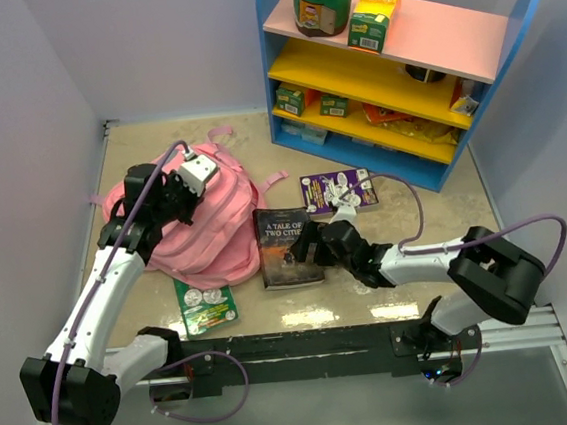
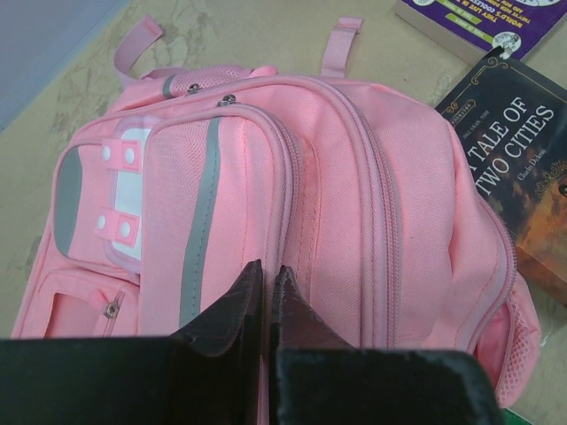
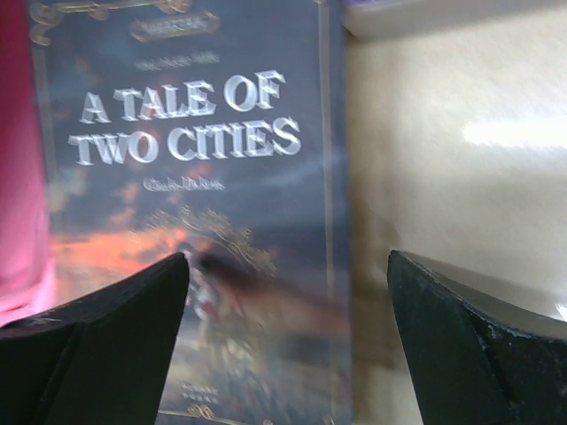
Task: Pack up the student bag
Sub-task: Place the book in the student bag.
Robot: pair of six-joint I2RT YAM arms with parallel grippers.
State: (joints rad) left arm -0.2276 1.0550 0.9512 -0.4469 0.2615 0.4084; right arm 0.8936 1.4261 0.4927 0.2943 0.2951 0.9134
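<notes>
Beige tabletop [image 1: 147, 150], zipped pink student bag [image 2: 337, 177] with grey trim; left hand [image 2: 268, 268] closed, right hand [image 3: 288, 258] wide.

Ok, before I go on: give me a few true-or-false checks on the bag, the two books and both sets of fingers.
1. The student bag lies on the table with its front pockets facing up. True.
2. The Tale of Two Cities book is inside the bag. False: it lies on the table beside the bag.
3. The right fingers are open, one over the book, one over bare table. True.
4. The left fingers are spread wide. False: they are shut, above the bag.
5. The purple book sits on the shelf. False: it lies on the table in front of the shelf.
</notes>
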